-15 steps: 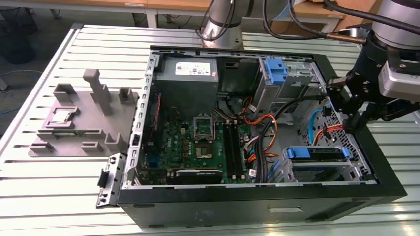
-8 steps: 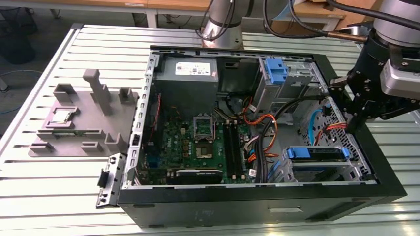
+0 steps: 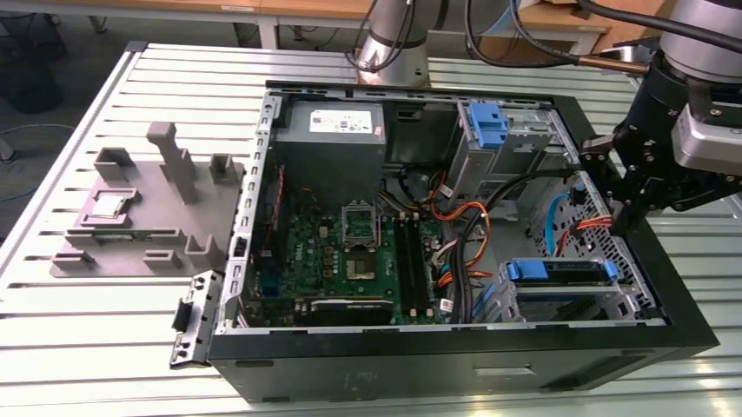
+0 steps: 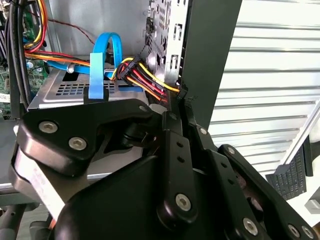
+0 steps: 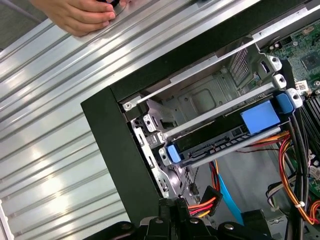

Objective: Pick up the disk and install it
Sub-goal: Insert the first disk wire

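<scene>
The disk (image 3: 559,271) sits in its bay inside the case (image 3: 684,287), so installation looks essentially done. The gripper (image 5: 176,206), closed on a power cable connector, hangs at the case wall.

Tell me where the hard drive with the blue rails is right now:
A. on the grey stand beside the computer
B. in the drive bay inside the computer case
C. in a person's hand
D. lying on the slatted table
B: in the first wrist view the hard drive sits in the metal drive bay of the computer case, blue rails at its ends.
</scene>
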You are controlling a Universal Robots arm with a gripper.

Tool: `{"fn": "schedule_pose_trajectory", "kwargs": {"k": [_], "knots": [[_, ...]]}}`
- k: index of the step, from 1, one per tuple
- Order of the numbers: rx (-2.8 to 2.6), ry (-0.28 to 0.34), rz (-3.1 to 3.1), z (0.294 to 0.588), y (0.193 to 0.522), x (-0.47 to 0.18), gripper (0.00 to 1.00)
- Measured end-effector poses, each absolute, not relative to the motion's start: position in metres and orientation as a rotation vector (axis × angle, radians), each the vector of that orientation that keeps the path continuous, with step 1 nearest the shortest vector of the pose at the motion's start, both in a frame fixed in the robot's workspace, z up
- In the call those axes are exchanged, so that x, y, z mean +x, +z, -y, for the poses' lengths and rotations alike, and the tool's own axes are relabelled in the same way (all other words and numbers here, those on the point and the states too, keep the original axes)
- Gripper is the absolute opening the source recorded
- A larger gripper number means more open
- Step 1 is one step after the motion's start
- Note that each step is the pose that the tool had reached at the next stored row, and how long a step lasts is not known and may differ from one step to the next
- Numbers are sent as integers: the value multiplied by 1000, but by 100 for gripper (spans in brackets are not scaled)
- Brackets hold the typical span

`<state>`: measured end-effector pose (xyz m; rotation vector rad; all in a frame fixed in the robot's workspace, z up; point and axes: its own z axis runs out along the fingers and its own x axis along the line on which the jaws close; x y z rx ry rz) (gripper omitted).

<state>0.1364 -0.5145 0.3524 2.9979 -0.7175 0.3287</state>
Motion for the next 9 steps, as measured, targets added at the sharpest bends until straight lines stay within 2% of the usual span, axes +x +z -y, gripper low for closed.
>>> {"fn": "schedule_pose_trajectory", "kwargs": {"k": [9], "knots": [[2932,323,907,514,352,136,17]]}}
